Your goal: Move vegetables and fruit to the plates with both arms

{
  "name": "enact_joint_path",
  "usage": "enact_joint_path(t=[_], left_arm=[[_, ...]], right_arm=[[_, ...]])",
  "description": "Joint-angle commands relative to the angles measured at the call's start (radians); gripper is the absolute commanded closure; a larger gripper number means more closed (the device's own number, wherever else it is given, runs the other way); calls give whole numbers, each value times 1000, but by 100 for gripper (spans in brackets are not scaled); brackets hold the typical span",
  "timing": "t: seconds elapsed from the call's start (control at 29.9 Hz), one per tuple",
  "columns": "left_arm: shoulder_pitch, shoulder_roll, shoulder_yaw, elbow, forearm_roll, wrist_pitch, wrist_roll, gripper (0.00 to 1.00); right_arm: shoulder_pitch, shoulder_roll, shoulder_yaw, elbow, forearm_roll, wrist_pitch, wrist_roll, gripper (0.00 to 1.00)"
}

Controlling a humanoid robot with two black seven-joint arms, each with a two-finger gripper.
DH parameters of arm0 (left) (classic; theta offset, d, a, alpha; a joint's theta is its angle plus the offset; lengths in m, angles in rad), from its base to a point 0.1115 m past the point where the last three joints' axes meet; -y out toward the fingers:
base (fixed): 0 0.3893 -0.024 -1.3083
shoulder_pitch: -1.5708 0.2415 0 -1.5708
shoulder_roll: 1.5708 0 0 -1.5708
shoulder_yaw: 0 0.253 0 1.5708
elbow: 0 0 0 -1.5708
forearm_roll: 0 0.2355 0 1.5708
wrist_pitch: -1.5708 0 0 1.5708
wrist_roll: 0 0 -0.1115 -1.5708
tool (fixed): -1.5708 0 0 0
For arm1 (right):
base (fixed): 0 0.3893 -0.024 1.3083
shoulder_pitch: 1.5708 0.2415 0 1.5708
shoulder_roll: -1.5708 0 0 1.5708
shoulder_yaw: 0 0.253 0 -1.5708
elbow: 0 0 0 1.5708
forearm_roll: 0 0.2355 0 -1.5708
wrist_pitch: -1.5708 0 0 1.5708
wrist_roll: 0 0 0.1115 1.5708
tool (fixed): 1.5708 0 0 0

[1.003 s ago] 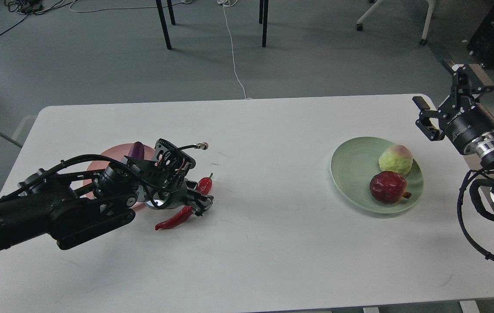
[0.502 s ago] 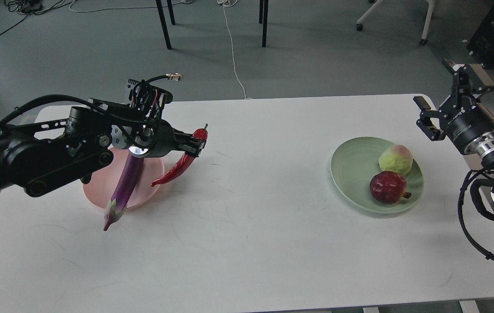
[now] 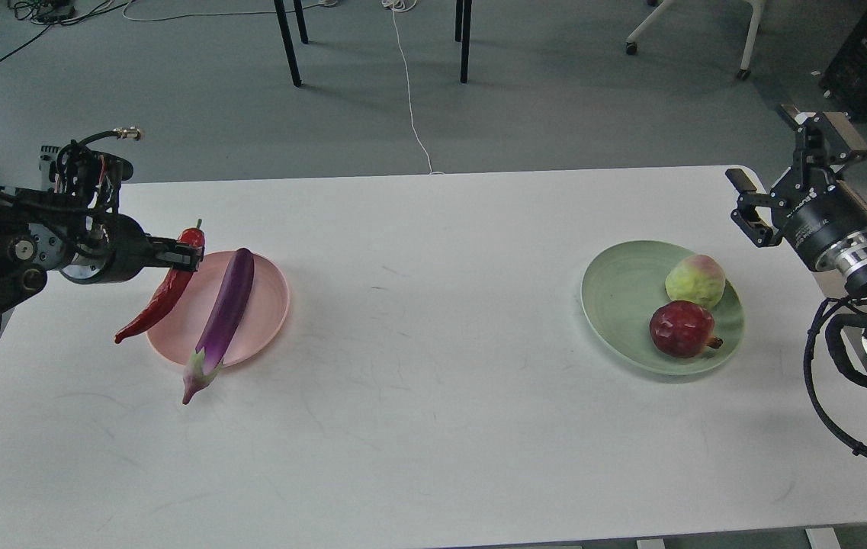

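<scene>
Both fruits sit on green plate [image 3: 616,305], eggplant [image 3: 223,316] across pink plate [image 3: 265,305]; left gripper [image 3: 187,255] jaws clamp chili [image 3: 162,297] mid-left above plate edge, unplaced; right gripper [image 3: 746,202] jaws wide, empty.

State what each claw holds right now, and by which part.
The left claw grips the red chili pepper near its stem end, so it hangs down. The right claw is open, holding nothing.

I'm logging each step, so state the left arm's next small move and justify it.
Probably carry the curved shiny red chili pepper a little rightward over the round pale pink plastic plate, then lower it. The left pincer grips the chili near its stem, and the chili hangs over the plate's left rim. The long glossy purple eggplant already lies across the plate.
</scene>
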Motion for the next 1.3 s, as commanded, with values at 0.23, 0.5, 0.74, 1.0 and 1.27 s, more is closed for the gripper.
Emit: enact_joint_path(t=[0.23, 0.5, 0.74, 1.0, 1.27], left_arm=[[11, -11, -13, 20, -3, 0, -1, 0], [12, 32, -101, -14, -165, 0, -2, 0], [78, -28, -234, -116, -663, 133, -126, 0], [359, -317, -546, -161, -836, 325, -163, 0], [601, -572, -887, -129, -804, 328, -172, 0]], right_arm=[[-2, -2, -2, 0, 0, 0, 0, 2], [-3, 0, -17, -3, -6, 2, 0, 2], [14, 7, -17, 0, -6, 2, 0, 2], [46, 67, -15, 2, -5, -93, 0, 1], [74, 164, -14, 57, 6, -40, 0, 1]])
